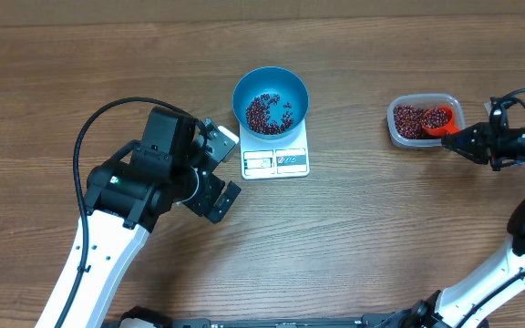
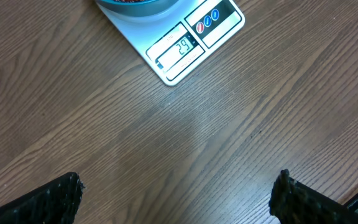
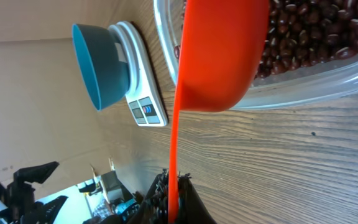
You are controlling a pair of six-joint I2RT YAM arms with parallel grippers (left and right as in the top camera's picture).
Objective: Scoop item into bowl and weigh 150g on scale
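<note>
Even, diffuse light from above; pale sheen on the table (image 2: 191, 124); scale (image 2: 185, 37) sharp, near scoop (image 3: 222, 56) slightly soft; shadows faint.

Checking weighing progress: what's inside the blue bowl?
A shallow scatter of beans, bare blue around them. The bowl covers most of the scale; only its front panel shows.

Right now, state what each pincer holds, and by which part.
Right pincer: the red scoop, gripped at the end of its handle. Left pincer: open, holding nothing.
</note>
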